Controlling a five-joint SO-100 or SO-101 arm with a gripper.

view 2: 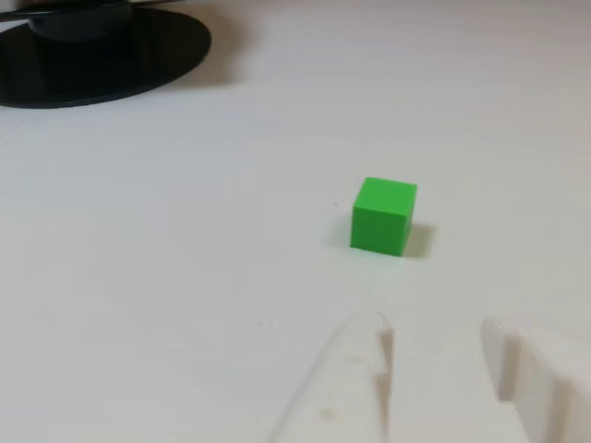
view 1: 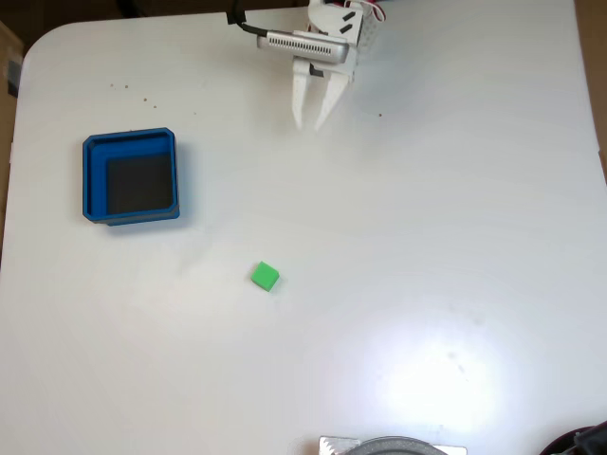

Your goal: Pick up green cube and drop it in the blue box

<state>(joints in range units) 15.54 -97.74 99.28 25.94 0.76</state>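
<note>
White hand (view 2: 441,355) fingers parted, empty, green cube (view 2: 382,215) just beyond, blue box (view 1: 131,177) well apart.

fixed view — blue box (view 1: 130,177) left | green cube (view 1: 265,276) mid-table, right of it | pincer (view 1: 310,120) behind both

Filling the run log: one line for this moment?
gripper: open, empty | small green cube: on table, untouched | square blue box: empty

No readable text, labels, numbers anywhere.
</note>
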